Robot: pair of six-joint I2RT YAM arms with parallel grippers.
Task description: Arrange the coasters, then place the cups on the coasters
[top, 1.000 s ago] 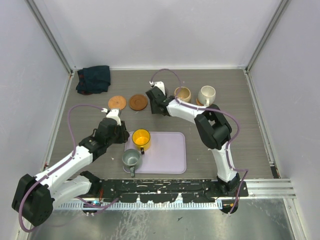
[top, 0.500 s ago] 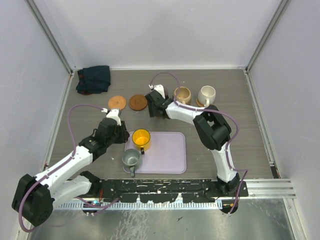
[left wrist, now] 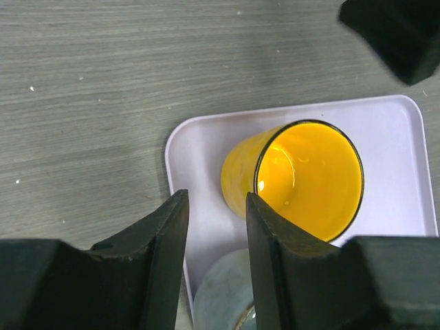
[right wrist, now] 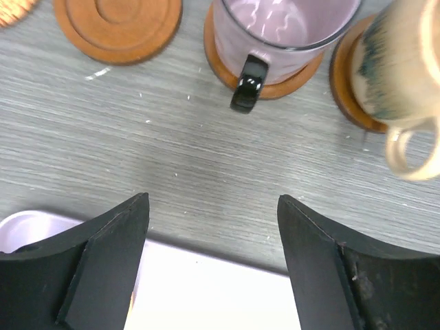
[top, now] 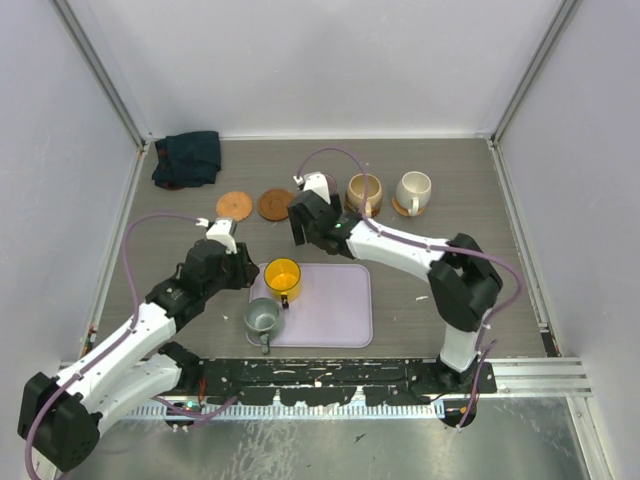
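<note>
Purple cup (right wrist: 282, 27) down on its coaster (right wrist: 265, 86) beyond the tray (left wrist: 196, 158) — right tool (right wrist: 212, 206) just released, spread wide; left tool (left wrist: 215, 199), narrowly parted, empty, just left of the yellow cup (left wrist: 302, 179)

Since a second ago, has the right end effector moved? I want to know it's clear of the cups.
Yes. In the top view the right end effector has backed away from the tan cup, toward the tray.

A tray (top: 335, 305) lies front-centre on the bench (top: 450, 170), one cup (top: 283, 275) at its back-left corner, a second cup (top: 262, 317) at its front-left. Behind, left to right: a coaster (top: 233, 206), another coaster (top: 276, 204), then a third cup (right wrist: 282, 24), fourth cup (top: 364, 188) and fifth cup (top: 412, 188), each on a coaster. A cloth (top: 187, 157) lies back-left.
</note>
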